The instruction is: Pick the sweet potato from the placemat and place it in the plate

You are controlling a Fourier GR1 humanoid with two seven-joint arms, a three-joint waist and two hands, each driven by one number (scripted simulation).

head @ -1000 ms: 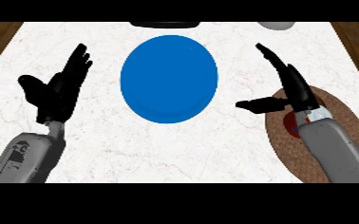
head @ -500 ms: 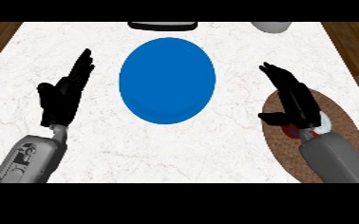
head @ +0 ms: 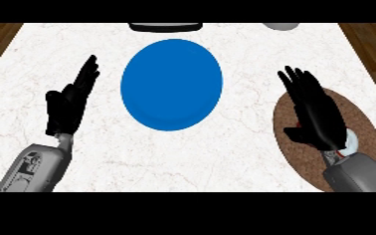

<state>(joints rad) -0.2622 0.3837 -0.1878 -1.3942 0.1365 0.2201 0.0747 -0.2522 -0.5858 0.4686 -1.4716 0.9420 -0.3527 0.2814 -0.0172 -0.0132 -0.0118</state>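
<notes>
head view: the robot's right hand hangs over the brown placemat at the right of the white table, fingers straight and spread wide, thumb out to the side, holding nothing. a second ago the same hand stood further up the table with its thumb stuck out sideways. since then it has drawn back and settled its palm over the mat. the sweet potato shows only as a reddish sliver just beside the thumb; the rest appears to lie hidden under the palm, still on the placemat. whether the fingers touch it cannot be told.

the blue plate lies to the left of that hand, well apart from it and holding nothing, between the two hands. the left hand rests open to the left of the plate, fingers up, much as it was a second ago.

the shift suggests the reach is done and the grasp is next: the fingers would have to curl round the sweet potato before any lift and carry leftward to the plate. a dark object and a grey one sit at the table's far edge, beyond both hands.
</notes>
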